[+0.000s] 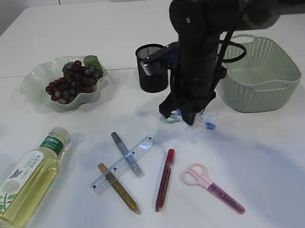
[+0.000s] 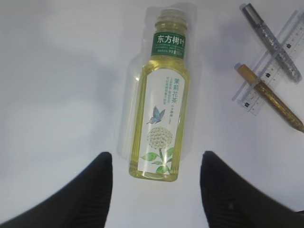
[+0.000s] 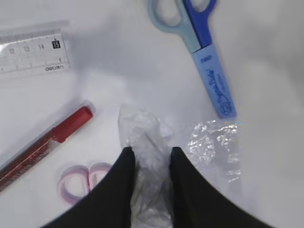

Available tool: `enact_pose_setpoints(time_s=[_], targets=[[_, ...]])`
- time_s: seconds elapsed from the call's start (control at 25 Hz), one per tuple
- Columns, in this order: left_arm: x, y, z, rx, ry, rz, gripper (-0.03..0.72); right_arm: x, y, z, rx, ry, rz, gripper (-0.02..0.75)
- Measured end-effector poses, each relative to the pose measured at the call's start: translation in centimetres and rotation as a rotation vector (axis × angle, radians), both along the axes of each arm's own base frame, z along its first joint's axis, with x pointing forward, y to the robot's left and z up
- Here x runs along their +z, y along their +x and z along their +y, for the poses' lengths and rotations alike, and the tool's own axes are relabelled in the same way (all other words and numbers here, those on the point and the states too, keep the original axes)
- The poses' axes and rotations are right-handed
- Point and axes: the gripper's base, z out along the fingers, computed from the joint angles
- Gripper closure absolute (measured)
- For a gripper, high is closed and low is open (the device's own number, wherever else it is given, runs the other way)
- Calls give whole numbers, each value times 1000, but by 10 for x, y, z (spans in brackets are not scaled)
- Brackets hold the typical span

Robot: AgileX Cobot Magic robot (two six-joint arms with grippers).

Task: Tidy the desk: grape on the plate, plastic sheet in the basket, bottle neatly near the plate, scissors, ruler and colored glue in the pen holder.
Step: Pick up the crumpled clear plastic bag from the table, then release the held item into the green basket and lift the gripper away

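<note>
- The plastic-sheet step is judged to be in hand: the right gripper [image 3: 151, 156] is above the desk [image 1: 275, 167] in front of the pen holder [image 1: 151, 67], and its jaws are seen pinched onto a bunched fold of the sheet [image 3: 147, 133].
- The sheet is crumpled and clear; it hangs from the jaws, near the blue scissors [image 3: 202, 52].
- The basket [image 1: 261, 72] stands towards the far right edge, just beside the arm, and appears to hold nothing yet.
- Next, a short carry right over the basket rim is called for before release; a thin fold could slip, so the grip should be checked as the sheet is carried.
- The left gripper [image 2: 156, 185] hovers over the bottle [image 2: 161, 104] at the near left corner, jaws apart and nothing held; the bottle lies on its side.
- Grapes [image 1: 72, 81] are already seen on the plate [image 1: 35, 84] at the far left.
- Along the near edge lie the ruler [image 1: 124, 164], gold glue [image 1: 118, 187], silver glue [image 1: 126, 153], red glue [image 1: 164, 179] and pink scissors [image 1: 211, 188], none yet in the holder.
</note>
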Motion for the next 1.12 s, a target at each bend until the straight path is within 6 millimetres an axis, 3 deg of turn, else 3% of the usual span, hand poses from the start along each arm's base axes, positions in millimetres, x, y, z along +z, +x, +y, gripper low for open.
enact_pose_setpoints(time_s=[0.24, 0.64, 0.92, 1.12], targets=[[0, 0, 0, 1, -4, 1, 263, 38, 4, -26, -47, 28, -80, 562], [0, 0, -3, 5, -37, 5, 263, 64, 45, -125, -323, 110, -172, 564], [0, 0, -3, 6, -41, 5, 263, 69, 63, -174, -434, 156, -306, 554], [1, -1, -5, 8, -58, 7, 263, 52, 73, -177, -444, 159, -312, 418]])
